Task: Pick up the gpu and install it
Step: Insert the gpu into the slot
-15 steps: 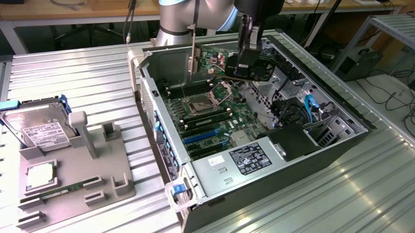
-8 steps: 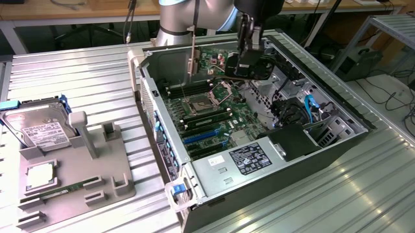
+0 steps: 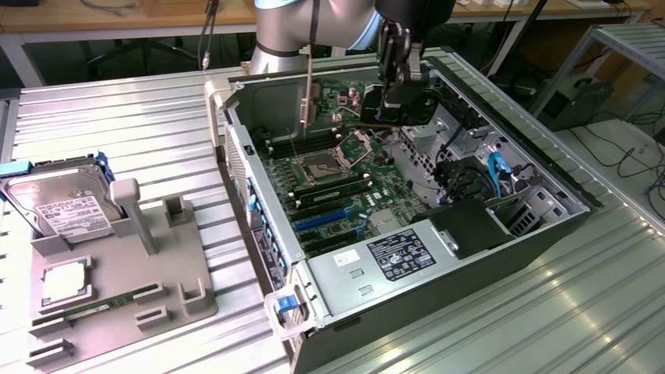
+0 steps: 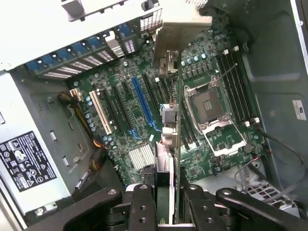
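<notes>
Where the arm hangs over the open computer case (image 3: 546, 167) in the exterior view, the gripper (image 3: 400, 100) sits above the far end of the motherboard (image 3: 343, 199). It is clamped on the gpu (image 3: 360, 102), which is carried on edge. The card's silver end bracket (image 3: 308, 101) points down by the case's rear wall, on the exterior view's left. The power supply (image 3: 400, 253) with its label fills the near corner of the case. Well apart, on the exterior view's left, a grey holder (image 3: 156, 292) on the metal table (image 3: 582, 312) carries a hard drive (image 3: 62, 206) and a slim memory stick (image 3: 99, 308).

From the wrist view, the two black fingers (image 4: 143, 204) press against either face of the thin green card, which runs edge-on away from the camera to the pale bracket at its far end. The card lies over the board between the CPU socket (image 4: 211, 103) and the long blue slot (image 4: 143, 103), running about the same way as the slots. Whether its lower edge touches any slot is hard to say from this angle; it appears to be well above them.
</notes>
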Motion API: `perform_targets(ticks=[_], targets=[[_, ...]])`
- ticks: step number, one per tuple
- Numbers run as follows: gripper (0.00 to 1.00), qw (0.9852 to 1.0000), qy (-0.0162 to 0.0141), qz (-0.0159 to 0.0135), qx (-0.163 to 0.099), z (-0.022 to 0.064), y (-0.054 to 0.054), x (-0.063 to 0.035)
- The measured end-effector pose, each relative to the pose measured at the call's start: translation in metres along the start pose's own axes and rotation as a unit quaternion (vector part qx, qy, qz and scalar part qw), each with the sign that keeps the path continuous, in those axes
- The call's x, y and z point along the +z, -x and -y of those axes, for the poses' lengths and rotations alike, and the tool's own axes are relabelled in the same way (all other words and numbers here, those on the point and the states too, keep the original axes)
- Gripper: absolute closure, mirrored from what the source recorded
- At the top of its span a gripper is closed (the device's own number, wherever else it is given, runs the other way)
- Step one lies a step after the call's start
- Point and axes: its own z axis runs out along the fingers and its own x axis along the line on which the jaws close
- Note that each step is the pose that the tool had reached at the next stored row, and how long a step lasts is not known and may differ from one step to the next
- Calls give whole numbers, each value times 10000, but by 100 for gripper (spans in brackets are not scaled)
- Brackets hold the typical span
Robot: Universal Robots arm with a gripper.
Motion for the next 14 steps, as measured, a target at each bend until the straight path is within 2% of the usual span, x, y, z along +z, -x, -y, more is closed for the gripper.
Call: perform_targets(ticks=[3,8,10,14], targets=[[73,9997,9,18,-248,0,0,0],[73,9978,24,48,-655,0,0,0],[73,9968,30,58,-800,0,0,0],[73,9932,44,84,-1159,0,0,1]])
